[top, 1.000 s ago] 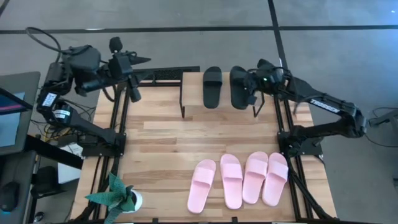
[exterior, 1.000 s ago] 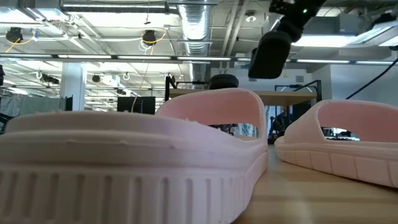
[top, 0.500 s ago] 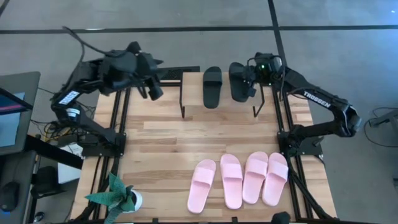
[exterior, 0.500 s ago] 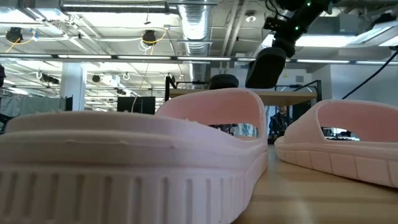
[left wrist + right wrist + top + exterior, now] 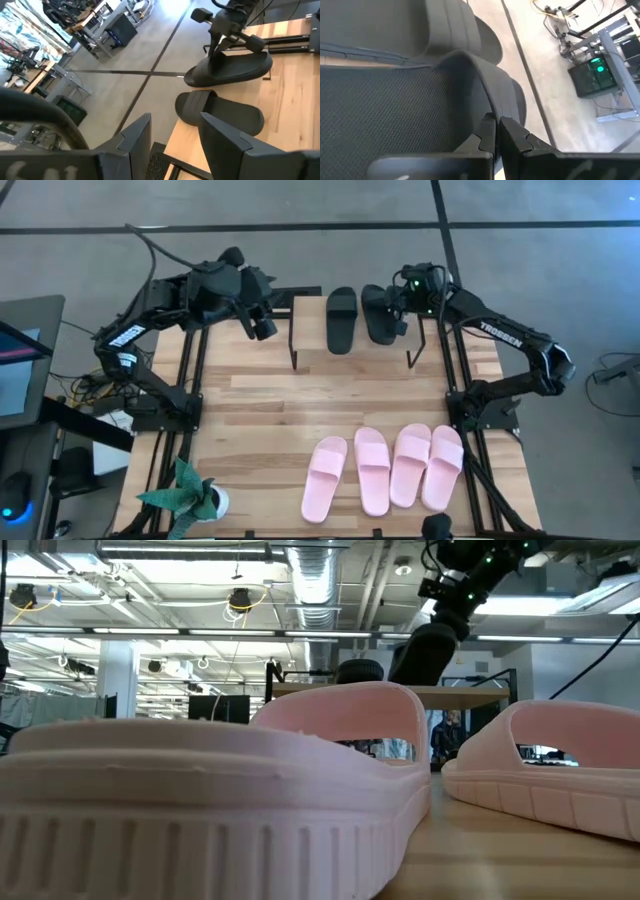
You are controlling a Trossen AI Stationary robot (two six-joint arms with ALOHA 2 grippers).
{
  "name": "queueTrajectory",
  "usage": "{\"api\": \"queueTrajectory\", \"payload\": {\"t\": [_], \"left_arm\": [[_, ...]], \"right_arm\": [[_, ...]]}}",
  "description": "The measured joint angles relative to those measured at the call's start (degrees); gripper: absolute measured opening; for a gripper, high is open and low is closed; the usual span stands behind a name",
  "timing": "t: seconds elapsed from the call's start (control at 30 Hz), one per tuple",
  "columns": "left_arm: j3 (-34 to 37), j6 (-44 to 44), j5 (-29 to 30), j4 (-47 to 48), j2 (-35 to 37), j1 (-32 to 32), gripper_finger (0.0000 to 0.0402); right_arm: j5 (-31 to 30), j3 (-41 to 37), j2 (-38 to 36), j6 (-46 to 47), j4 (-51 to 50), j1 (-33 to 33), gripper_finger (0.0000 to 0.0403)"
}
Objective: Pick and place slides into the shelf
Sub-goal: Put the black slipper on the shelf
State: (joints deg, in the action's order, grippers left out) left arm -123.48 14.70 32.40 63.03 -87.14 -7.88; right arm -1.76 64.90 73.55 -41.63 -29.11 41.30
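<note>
**A:** How do the jaws stand?

**B:** The right gripper (image 5: 397,308) has its jaws pinched tight on the edge of one black slide (image 5: 377,313), in the upper middle of the high view. The right wrist view shows the two fingers (image 5: 485,135) pressed together over the rim of that slide's strap. The left gripper (image 5: 262,328) has its jaws partly open with nothing between them, in the upper left of the high view, just left of the shelf (image 5: 305,315).

**A:** Where is the held slide against the shelf?

**B:** Over the shelf's right part, beside the other black slide (image 5: 341,319), which lies flat on the plank. In the left wrist view the held one (image 5: 231,72) hangs above the resting one (image 5: 220,110). In the low view it shows tilted, dark, in the upper right, above the plank. Whether it touches the plank I cannot tell.

**A:** And the pink slides?

**B:** Four pink slides (image 5: 385,470) lie side by side on the table (image 5: 250,400) in the lower right of the high view, well apart from the shelf. Two of them fill the low view.

**A:** Anything else on the table?

**B:** A small potted plant (image 5: 192,498) at the lower left corner.
</note>
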Motion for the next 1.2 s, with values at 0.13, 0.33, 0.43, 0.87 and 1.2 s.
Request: {"api": "queueTrajectory", "payload": {"t": [0.13, 0.33, 0.43, 0.87, 1.2], "left_arm": [[0.0, 0.0, 0.1, 0.1, 0.8, 0.0, 0.0153], [0.0, 0.0, 0.3, 0.2, 0.9, 0.0, 0.0153], [0.0, 0.6, 0.2, 0.2, 0.9, 0.0, 0.0153], [0.0, 0.6, 0.2, 0.5, 0.9, 0.0, 0.0153], [0.0, 0.2, -0.1, 0.5, 0.9, 0.0, 0.0153]], "right_arm": [[-0.5, 0.0, 0.8, 0.0, 1.4, -0.1, 0.0000], [-0.9, 0.0, 0.8, -0.4, 1.3, -0.4, 0.0000], [-1.1, 0.0, 0.8, -0.4, 1.3, -0.4, 0.0000], [-2.8, 0.0, 4.6, 0.1, 2.4, -2.4, 0.0000], [-2.8, 0.0, 4.6, 0.2, 3.0, -1.9, 0.0000]]}}
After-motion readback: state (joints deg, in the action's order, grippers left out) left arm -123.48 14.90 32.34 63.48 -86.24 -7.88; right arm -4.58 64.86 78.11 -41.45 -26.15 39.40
